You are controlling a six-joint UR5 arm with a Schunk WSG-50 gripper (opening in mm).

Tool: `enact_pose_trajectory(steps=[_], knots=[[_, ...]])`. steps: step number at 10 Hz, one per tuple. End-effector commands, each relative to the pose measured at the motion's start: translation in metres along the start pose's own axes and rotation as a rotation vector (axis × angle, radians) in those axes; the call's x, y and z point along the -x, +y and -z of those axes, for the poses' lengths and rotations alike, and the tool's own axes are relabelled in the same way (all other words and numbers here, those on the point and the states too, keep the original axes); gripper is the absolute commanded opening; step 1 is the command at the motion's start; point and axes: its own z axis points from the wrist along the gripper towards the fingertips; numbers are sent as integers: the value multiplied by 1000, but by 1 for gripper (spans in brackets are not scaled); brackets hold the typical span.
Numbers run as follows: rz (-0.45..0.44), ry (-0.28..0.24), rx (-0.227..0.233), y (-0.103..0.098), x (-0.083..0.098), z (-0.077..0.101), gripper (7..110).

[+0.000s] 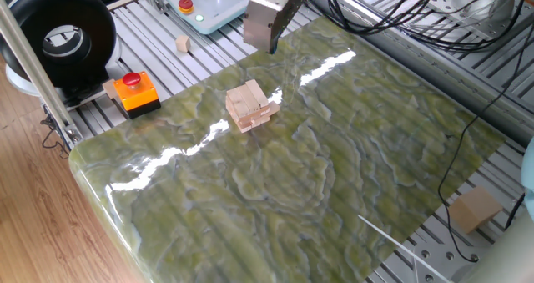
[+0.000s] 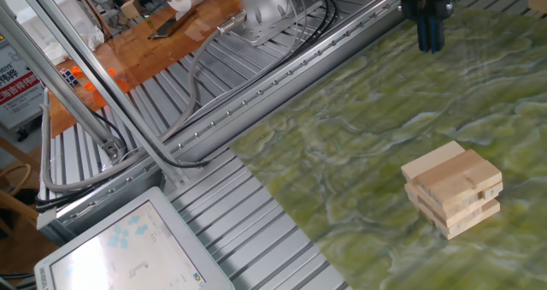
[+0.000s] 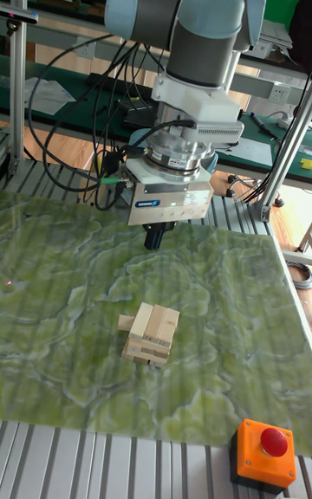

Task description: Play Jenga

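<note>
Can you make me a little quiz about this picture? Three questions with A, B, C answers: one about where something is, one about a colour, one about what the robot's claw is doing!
1. Where is the Jenga stack?
A. On the green mat
B. On the wood floor
C. In the claw

2. What colour is the round button on the orange box?
A. Blue
B. Red
C. White

3. What is the gripper doing?
A. Wide open
B. Squeezing a block
C. Shut, holding nothing

Answers:
1. A: the stack stands alone on the green mat, with the gripper up behind it.
2. B: the button on top of the box is red.
3. C: the fingers are pressed together in the air, with no block between them.
</note>
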Motion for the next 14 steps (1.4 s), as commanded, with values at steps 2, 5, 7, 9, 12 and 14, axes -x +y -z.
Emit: enact_pose_trajectory(steps=[2, 5, 7, 9, 12, 14], knots=[[20, -13, 45, 11, 3, 3, 7], [-186, -11, 55, 12, 5, 7, 7], [-143, 29, -1, 1, -4, 8, 7], [-130, 42, 13, 5, -6, 7, 7], [-74, 68, 3, 4, -12, 5, 7], [-81, 51, 22, 9, -7, 4, 7]])
